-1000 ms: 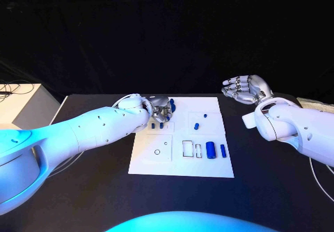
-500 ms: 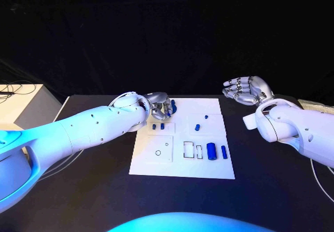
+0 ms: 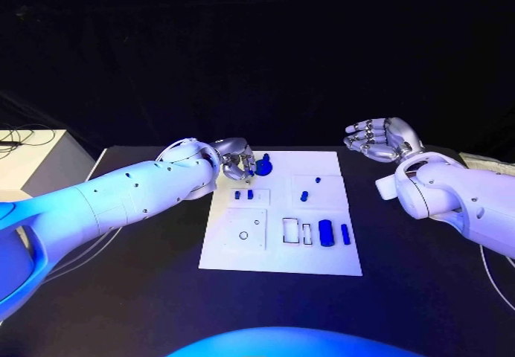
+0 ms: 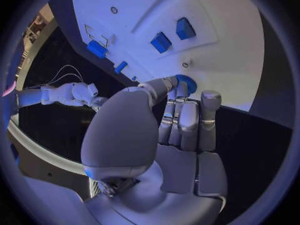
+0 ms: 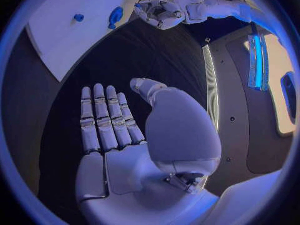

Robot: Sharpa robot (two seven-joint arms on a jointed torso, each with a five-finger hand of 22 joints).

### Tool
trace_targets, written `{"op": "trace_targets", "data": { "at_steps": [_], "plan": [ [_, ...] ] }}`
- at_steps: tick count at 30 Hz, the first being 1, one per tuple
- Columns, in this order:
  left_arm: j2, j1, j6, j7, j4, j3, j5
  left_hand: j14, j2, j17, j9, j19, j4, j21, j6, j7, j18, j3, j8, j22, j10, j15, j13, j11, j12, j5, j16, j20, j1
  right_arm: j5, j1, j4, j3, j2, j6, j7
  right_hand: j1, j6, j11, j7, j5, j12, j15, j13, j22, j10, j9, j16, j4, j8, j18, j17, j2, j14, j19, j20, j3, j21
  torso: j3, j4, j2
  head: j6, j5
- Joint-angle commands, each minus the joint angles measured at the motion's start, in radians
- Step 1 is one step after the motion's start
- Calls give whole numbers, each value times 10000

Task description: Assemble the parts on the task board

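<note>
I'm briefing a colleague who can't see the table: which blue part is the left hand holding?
Find the white task board mid-table and go to its far left corner, where the left hand sits. The blue part is pinched in its fingers; unlike the others, it is held rather than lying free.

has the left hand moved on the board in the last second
Yes. The left hand, pinching a blue part, shifted toward the task board's left edge.

place: robot test lab | you see: black tabletop [image 3: 140, 297], black backdrop curtain [image 3: 257, 67], white task board [image 3: 281, 256], cabled pale side cabinet [image 3: 32, 160] beyond tabletop's left edge
</note>
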Motion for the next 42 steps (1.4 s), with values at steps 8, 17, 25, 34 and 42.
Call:
{"op": "trace_targets", "data": {
  "at_steps": [8,17,25,34,42],
  "plan": [
    [-78,6,448,62,-91,20,58,44,14,-13,13,0,-22,34,78,3,-133,-16,-56,-6,40,29,-19,39,-61,-35,62,8,-112,-84,3,13,6,-9,140,111,2,80,59,453,83,-43,17,-8,-49,38,-23,-58,-8,-71,56,-27,-53,72,-67,15,78,-14,-3,5,-4,-36,-2],
    [53,-3,614,57,-287,17,40,31,9,-45,10,-29,-16,15,79,1,-127,-25,-62,-29,36,31,-22,40,-80,-38,55,12,-135,-84,3,12,6,-2,140,138,4,87,56,450,86,-46,16,-7,-58,44,-26,-59,-16,-73,57,-31,-56,75,-70,16,86,-13,-8,-15,14,-44,8],
    [101,-9,806,-15,-358,13,9,15,13,-80,8,-48,-12,3,82,-1,-123,-28,-66,-41,32,33,-26,41,-100,-41,46,15,-151,-84,3,9,5,-1,139,148,6,89,55,449,86,-47,15,-8,-62,46,-28,-60,-19,-74,57,-33,-56,76,-71,16,89,-13,6,-7,3,-59,5],
    [93,-10,1050,-75,-365,11,44,-2,21,-117,6,-68,-10,-10,88,-3,-119,-29,-69,-56,30,35,-28,41,-117,-45,36,17,-163,-84,3,-11,5,14,156,149,6,89,55,449,86,-47,15,-8,-62,46,-28,-60,-19,-74,57,-33,-56,76,-71,16,89,-13,6,-6,7,-88,10],
    [71,-10,1205,-109,-347,10,141,-13,30,-141,6,-85,-8,-21,97,-5,-115,-29,-67,-68,36,35,-28,39,-124,-48,30,19,-168,-84,2,-28,5,23,160,148,6,89,55,449,86,-47,15,-8,-62,46,-28,-60,-19,-74,57,-33,-56,76,-71,16,89,-13,-1,-11,2,-105,0]
  ]
}}
